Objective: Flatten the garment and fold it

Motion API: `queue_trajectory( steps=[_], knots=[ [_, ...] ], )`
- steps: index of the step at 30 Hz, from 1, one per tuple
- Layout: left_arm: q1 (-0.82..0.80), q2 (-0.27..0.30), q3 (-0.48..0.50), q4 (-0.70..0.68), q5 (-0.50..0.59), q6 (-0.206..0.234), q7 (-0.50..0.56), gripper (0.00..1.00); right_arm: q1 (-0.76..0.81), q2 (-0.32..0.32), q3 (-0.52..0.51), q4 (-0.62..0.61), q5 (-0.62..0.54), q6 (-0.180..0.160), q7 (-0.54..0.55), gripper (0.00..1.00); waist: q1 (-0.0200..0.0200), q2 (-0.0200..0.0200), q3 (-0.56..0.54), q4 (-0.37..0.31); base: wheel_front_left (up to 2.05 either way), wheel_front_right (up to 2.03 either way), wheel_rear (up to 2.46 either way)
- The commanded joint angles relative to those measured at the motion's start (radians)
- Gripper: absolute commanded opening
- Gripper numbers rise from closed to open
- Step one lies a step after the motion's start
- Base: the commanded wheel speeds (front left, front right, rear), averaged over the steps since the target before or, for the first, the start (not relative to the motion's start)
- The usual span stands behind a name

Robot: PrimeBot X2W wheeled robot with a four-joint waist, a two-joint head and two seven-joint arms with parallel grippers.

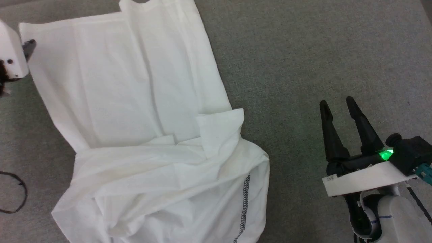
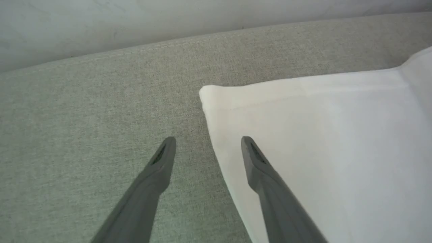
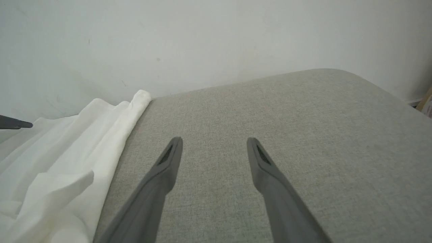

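White shirt (image 1: 135,101) lies on a grey fabric-covered surface (image 1: 320,50), left-centre in the head view. Its far part is spread fairly flat. The near part is bunched and creased, with a flap folded over at the right edge. Dark zigzag stitching (image 1: 244,206) runs along a seam at the near right.

Left end effector (image 2: 208,140) is released, fingers apart, nothing gripped. It sits at the shirt's far-left corner. In the left wrist view one finger (image 2: 270,189) is over the white cloth (image 2: 320,135) and the other (image 2: 148,189) is over bare grey fabric, straddling the shirt's edge. Can't tell if it touches the cloth.

Right end effector (image 1: 336,101) is released too, fingers spread and empty, over bare surface well to the right of the shirt. Green light (image 1: 384,154) is lit at its base. The right wrist view shows the shirt (image 3: 50,168) off to its left, clear of the fingers (image 3: 158,182), with a pale wall (image 3: 202,40) behind.

Black cable loop (image 1: 18,195) lies at the near left, apart from the shirt.
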Motion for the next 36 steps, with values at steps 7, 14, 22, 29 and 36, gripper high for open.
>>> queue_trajectory(
  steps=[7, 14, 22, 29, 36],
  knots=[
    [-0.041, 0.04, -0.014, 0.035, 0.019, 0.002, 0.008, 1.0, -0.019, 0.003, 0.018, 0.035, 0.009, -0.001, -0.029, 1.0, -0.0003, 0.0, 0.094, -0.063, 0.0, 0.0, 0.0],
    [-0.037, -0.009, -0.021, 0.054, -0.043, -0.036, 0.066, 0.0, -0.033, 0.003, 0.006, 0.056, -0.024, -0.001, -0.021, 1.0, -0.0003, 0.0, 0.093, -0.031, 0.0, 0.0, 0.0],
    [-0.028, -0.064, -0.043, 0.013, -0.015, -0.05, -0.142, 0.0, -0.117, -0.103, -0.013, -0.04, -0.062, -0.001, 0.139, 1.0, -0.0003, 0.0, 0.013, 0.068, 0.0, 0.0, 0.0],
    [-0.014, -0.128, -0.084, -0.058, 0.006, -0.059, -0.281, 0.0, -0.335, -0.294, 0.091, -0.076, 0.066, -0.001, 0.485, 1.0, -0.0003, 0.0, -0.018, 0.199, 0.0, 0.0, 0.0],
    [-0.007, -0.202, -0.142, -0.177, 0.022, -0.065, -0.364, 0.0, -0.66, -0.383, 0.223, 0.088, 0.239, -0.001, 0.804, 1.0, -0.0003, 0.0, 0.056, 0.33, 0.0, 0.0, 0.0]
  ],
)
